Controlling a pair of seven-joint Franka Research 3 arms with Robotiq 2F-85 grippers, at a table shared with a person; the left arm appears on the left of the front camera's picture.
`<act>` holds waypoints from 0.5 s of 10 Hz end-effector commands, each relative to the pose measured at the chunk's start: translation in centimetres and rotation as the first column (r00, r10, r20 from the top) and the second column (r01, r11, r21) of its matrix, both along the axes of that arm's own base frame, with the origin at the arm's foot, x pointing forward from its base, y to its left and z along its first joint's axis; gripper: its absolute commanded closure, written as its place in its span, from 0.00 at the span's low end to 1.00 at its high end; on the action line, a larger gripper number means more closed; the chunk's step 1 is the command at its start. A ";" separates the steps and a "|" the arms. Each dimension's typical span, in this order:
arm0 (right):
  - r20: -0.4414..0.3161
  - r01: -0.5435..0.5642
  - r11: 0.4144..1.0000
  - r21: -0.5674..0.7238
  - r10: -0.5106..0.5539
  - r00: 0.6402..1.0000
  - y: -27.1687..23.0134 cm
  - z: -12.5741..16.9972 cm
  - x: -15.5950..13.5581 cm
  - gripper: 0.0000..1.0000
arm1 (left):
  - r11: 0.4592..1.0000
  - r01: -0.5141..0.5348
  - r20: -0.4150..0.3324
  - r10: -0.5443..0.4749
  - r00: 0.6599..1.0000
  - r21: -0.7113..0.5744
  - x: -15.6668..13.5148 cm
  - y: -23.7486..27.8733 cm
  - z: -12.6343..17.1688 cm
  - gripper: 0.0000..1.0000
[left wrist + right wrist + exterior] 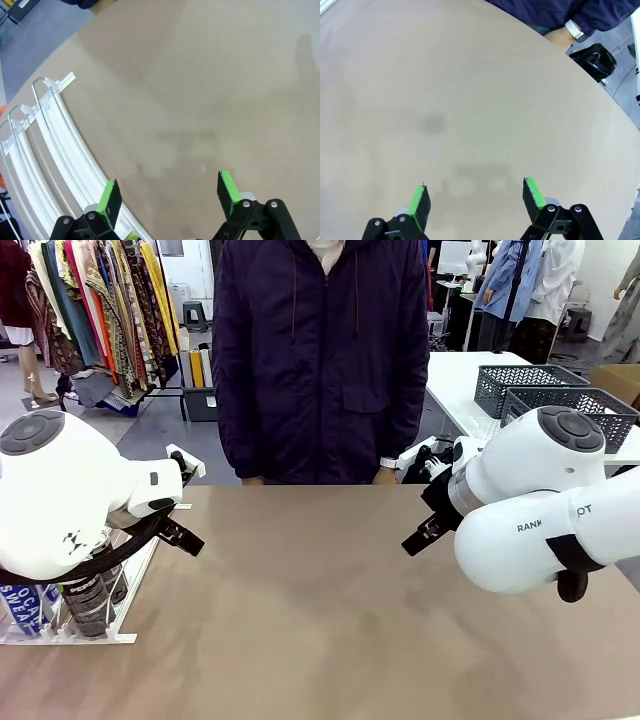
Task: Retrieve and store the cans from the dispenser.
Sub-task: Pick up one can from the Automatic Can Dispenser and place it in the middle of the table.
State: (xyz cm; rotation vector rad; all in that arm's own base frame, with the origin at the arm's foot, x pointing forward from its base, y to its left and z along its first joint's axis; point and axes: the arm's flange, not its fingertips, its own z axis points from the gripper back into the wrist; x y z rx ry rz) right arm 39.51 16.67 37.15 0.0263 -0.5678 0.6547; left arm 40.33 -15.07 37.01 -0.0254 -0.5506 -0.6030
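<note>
The dispenser (75, 625), a white wire rack, sits at the table's near left corner, partly behind my left arm. A blue can (20, 605) and a dark can (90, 602) stand at its near end. Empty white rails of the dispenser (55, 145) curve along the left of the left wrist view. My left gripper (170, 192) hangs open over the bare table just beside those rails, holding nothing; it also shows as my left gripper (183, 536) in the front view. My right gripper (475, 197) is open over the bare table at the right, with nothing between its fingers.
A person in a dark jacket (320, 360) stands at the table's far edge, and a hand with a white wristwatch (565, 32) rests there. Two dark grey perforated baskets (525, 385) stand on a white table at the back right.
</note>
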 end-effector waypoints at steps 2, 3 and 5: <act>0.000 0.000 1.000 0.000 0.000 1.000 0.0 0.0 0.0 0.00 | 1.000 0.001 0.001 -0.001 1.000 0.000 0.0 0.0 0.0 0.00; 0.000 0.000 1.000 0.000 0.000 1.000 0.0 0.0 0.0 0.00 | 1.000 0.001 0.001 -0.001 1.000 0.000 0.0 0.0 0.0 0.00; 0.000 0.000 1.000 0.000 0.000 1.000 0.0 0.0 0.0 0.00 | 1.000 0.001 0.001 -0.001 1.000 0.000 0.0 0.0 0.0 0.00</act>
